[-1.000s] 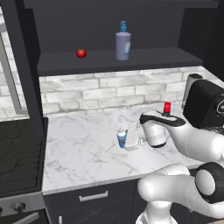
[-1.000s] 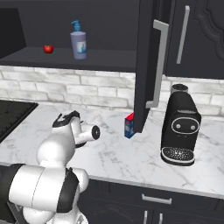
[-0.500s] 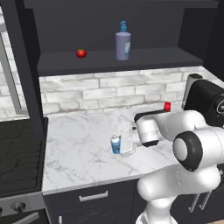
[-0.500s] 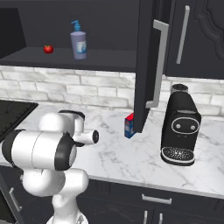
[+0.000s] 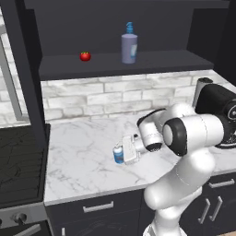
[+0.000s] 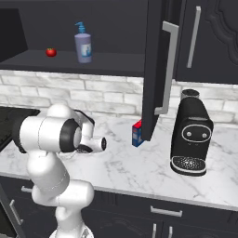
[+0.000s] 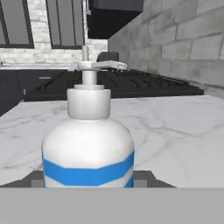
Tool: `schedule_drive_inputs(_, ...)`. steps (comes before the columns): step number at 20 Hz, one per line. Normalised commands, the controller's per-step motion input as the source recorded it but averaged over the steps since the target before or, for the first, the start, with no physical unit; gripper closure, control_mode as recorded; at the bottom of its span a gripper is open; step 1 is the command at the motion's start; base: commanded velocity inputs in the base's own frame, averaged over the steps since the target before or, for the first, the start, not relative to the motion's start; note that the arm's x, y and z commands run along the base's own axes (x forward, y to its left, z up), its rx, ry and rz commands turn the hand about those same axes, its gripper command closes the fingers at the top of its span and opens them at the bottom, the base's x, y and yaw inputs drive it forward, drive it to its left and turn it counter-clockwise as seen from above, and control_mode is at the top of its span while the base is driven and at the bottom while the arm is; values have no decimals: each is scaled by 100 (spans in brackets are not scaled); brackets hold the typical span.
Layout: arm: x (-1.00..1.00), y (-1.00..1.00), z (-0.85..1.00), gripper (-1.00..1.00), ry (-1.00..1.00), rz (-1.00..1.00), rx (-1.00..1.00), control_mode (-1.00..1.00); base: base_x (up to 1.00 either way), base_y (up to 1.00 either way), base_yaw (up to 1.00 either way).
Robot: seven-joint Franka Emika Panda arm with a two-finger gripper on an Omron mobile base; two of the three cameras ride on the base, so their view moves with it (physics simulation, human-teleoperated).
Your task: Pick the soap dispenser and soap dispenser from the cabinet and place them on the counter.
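Small blue soap dispenser [image 5: 119,154] sits at centre of the left base frame, low over the white marble counter [image 5: 78,156], right against the fingers [image 5: 123,151] of the white arm [image 5: 184,138]. Hand view: same bottle [image 7: 87,148] fills the lower centre, white pump [image 7: 89,70] upright, blue band around the body, dark finger tips [image 7: 144,179] on either side of it at the bottom edge. Fingers look closed around the bottle, gripping it; whether its base touches the counter I cannot tell.

Larger greyish-purple soap dispenser [image 5: 129,47] stands upright on the open cabinet shelf [image 5: 120,64], upper centre of the left base frame, upper left in the right base view [image 6: 83,45]. Red tomato [image 5: 85,56] on the same shelf, to its left, apart.

Right base view: open cabinet door [image 6: 155,69] with silver bar handle at centre top, slim red-topped blue box [image 6: 137,134] on the counter just below it, black coffee machine [image 6: 190,139] to the right. Black stovetop [image 5: 20,161] at lower left of the left base frame.
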Motion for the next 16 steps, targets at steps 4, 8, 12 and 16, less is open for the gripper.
schedule_drive_inputs(4, 8, 17, -36, 100, -3, 9, 0, -100, 0, 0, 0)
schedule_drive_inputs(8, 6, 16, -32, 100, -5, 8, 0, -100, 0, 0, 0)
schedule_drive_inputs(12, 2, 19, -29, 100, -4, 7, 1, -100, 0, 0, 0)
schedule_drive_inputs(16, 0, 15, -24, -100, -3, 6, 3, -100, 0, 0, 0)
